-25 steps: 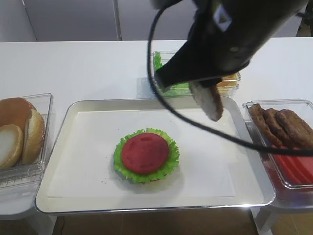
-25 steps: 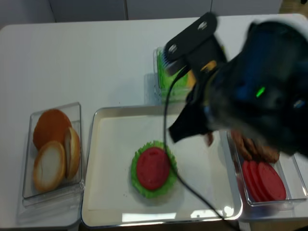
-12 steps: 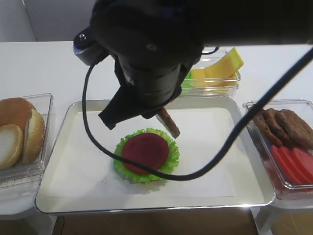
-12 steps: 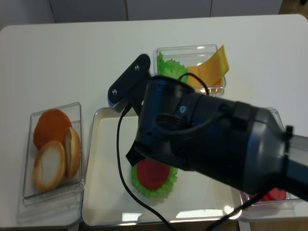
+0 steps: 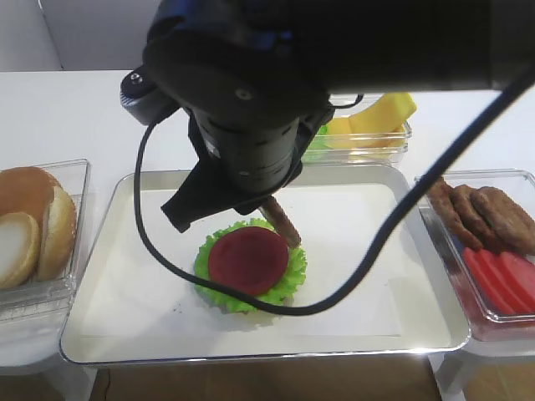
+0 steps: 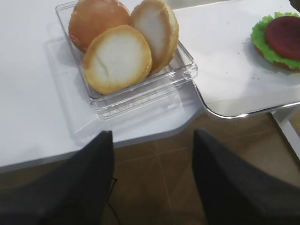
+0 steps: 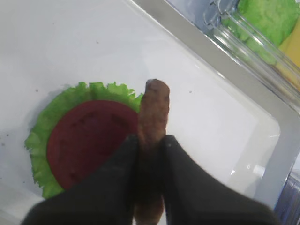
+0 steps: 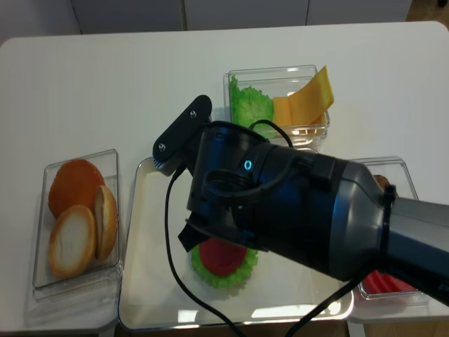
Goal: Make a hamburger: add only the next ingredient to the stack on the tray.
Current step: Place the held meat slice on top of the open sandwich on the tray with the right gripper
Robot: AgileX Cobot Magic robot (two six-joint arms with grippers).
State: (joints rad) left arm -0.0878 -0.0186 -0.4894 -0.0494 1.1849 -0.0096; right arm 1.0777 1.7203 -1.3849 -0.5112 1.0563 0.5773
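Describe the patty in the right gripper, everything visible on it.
The meat patty is a flat brown disc with a rough, cooked-looking surface, seen edge-on. It hangs nearly vertical, pinched at its upper part between the shut black fingers of the right gripper. Its free end points down at the stack, over the far edge of the tomato slice and the lettuce rim. Whether that tip touches the stack cannot be told. Only the gripper clearly touches it; the clamped part is hidden.

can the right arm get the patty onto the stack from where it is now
Probably yes. The right gripper holds the patty edge-on just beside the stack, and nothing lies on the tomato slice.
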